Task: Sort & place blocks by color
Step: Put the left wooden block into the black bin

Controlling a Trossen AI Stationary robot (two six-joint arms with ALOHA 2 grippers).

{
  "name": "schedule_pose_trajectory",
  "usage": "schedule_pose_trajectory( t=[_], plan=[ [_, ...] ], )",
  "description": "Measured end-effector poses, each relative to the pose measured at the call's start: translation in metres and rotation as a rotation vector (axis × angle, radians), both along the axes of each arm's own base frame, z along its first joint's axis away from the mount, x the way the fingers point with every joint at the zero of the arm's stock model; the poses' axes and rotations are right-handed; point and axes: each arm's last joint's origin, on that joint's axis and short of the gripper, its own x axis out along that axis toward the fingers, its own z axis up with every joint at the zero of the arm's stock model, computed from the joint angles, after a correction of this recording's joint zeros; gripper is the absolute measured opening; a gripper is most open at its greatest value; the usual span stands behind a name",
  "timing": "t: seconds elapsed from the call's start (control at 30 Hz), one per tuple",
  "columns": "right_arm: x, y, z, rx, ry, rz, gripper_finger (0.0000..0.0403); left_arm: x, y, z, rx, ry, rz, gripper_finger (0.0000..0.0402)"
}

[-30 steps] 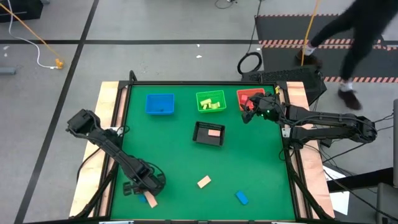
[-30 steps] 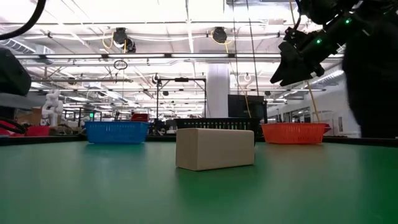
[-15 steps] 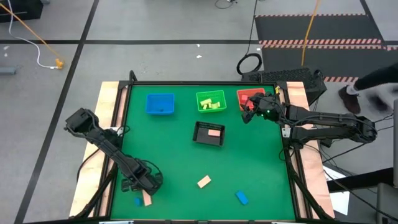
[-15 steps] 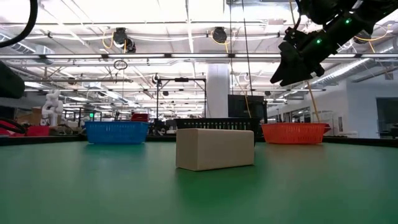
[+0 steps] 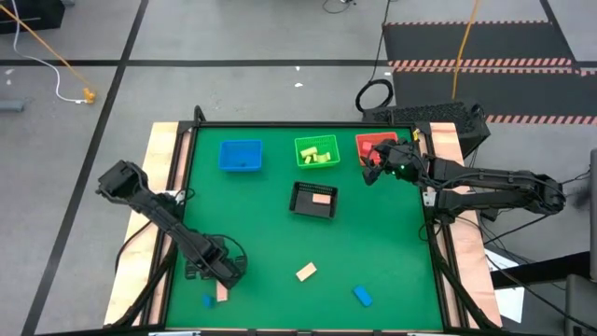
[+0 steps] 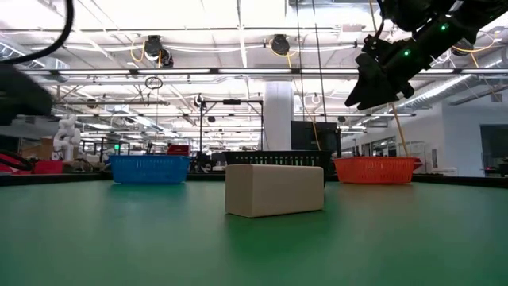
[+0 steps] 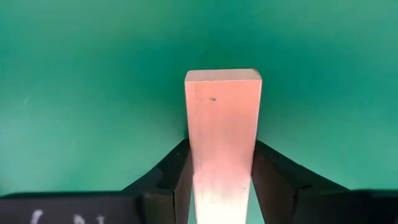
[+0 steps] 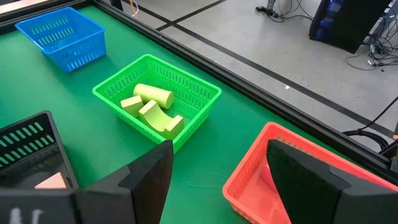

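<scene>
Overhead, I count four trays on the green worktop (image 5: 261,233): a blue tray (image 5: 240,156), a green tray (image 5: 316,152) and a red tray (image 5: 374,147) along twelve o'clock, and a black mesh tray (image 5: 313,200) at centre holding one tan block. Loose blocks number four: a tan bar (image 5: 306,273) and a blue block (image 5: 363,296) toward six o'clock, a small blue block (image 5: 207,301) and a tan block (image 7: 222,134) at seven o'clock. My left gripper (image 5: 220,277) sits over that last one; only the left wrist view shows its fingers pressed against both sides of it. My right gripper (image 8: 217,180) hovers spread apart beside the red tray; its wrist view shows three yellow-green pieces (image 8: 151,106) in the green tray.
</scene>
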Motion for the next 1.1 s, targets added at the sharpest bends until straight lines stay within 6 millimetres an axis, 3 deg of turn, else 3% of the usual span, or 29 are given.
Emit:
schedule_pose_trajectory(
  t=[0.37, 0.57, 0.8, 1.1],
  plan=[
    [0.001, 0.0, 0.002, -0.015, -0.01, 0.007, 0.0251, 0.037, 0.034, 0.038, 0.498, -0.51, -0.131, 0.0132],
    [0.004, 0.0, 0.006, 0.033, -0.114, -0.008, 0.0251, 0.068, 0.054, 0.057, 0.77, -0.721, -0.283, 0.0132],
    [0.01, 0.008, 0.003, 0.265, -0.197, 0.225, 0.0251, 0.103, 0.078, 0.083, 0.986, -0.899, -0.469, 0.0132],
    [0.035, 0.032, 0.004, 0.338, -0.321, 0.526, 0.0251, 0.12, 0.103, 0.104, 1.187, -0.971, -0.645, 0.0132]
  ],
)
